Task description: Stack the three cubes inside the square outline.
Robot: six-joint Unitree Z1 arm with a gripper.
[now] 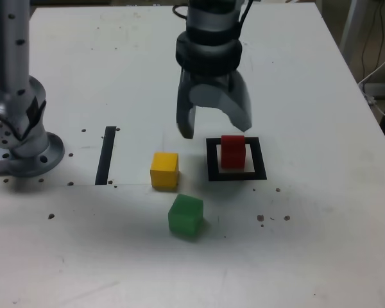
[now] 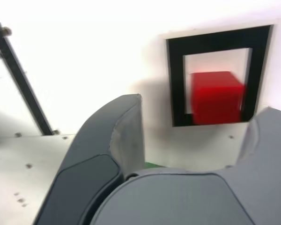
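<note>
Gripper [image 1: 213, 127]: you see it hanging above the tabletop [image 1: 321, 96] with its jaws spread apart and nothing between them.
Red cube [image 1: 232, 151]: sits inside the square outline [image 1: 236, 174], just below the gripper.
Yellow cube [image 1: 164, 170]: on the tabletop, outside the outline toward the exterior view's left.
Green cube [image 1: 185, 215]: nearer the camera than the yellow one, close beside it.
Black strip [image 1: 106, 154]: lies farther toward the exterior view's left.
</note>
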